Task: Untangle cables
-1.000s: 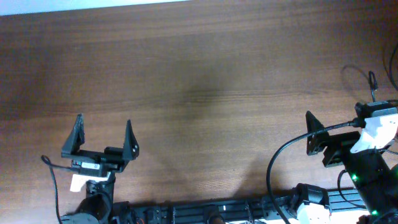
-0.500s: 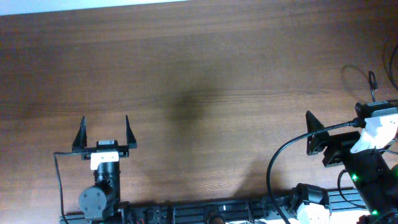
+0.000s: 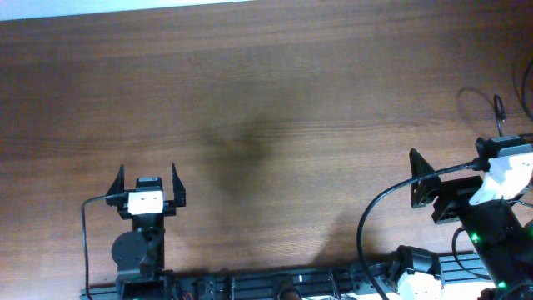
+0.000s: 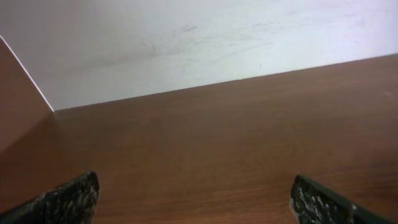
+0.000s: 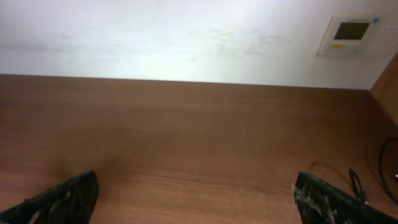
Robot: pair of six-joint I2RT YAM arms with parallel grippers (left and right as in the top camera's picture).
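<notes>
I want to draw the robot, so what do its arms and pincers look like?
Both arms are mostly black with white pieces near the wrists. The left pincer and right pincer each have two pointy black fingers with a speckled weave. Curvy black cables come off each arm.

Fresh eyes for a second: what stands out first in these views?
Mostly the wide brown table, with the left end effector and right end effector both open at its near edge, holding nothing. A thin black cable loop lies at the table's far right edge, out past the right end effector.
</notes>
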